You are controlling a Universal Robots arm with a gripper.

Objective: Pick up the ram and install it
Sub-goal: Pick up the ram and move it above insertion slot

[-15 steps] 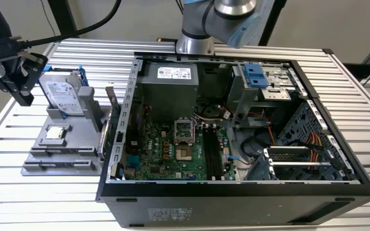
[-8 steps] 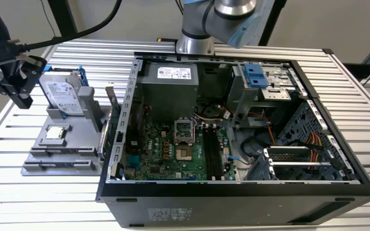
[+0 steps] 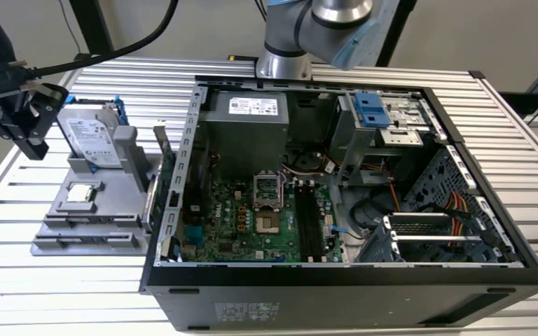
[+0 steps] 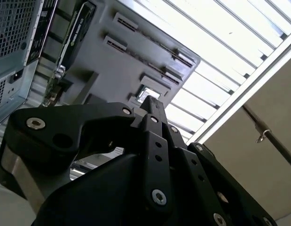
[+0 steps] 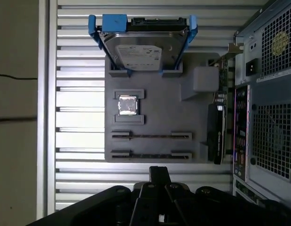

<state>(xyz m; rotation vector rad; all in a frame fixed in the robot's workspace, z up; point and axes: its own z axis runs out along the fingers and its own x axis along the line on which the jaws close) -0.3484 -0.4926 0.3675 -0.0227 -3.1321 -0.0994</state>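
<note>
Your claw point(image 5: 159, 171) hangs clenched on nothing, the ram point(image 5: 151, 155) standing edge-on in the grey tray point(image 5: 192, 117) just beyond its tips.

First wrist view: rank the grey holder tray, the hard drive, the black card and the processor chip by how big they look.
Largest to smallest: grey holder tray, hard drive, black card, processor chip. The card is seen edge-on.

Ribbed silver metal table point(image 3: 64, 280) under bright light, plain beige floor point(image 5: 18, 165) beyond its edge
</note>
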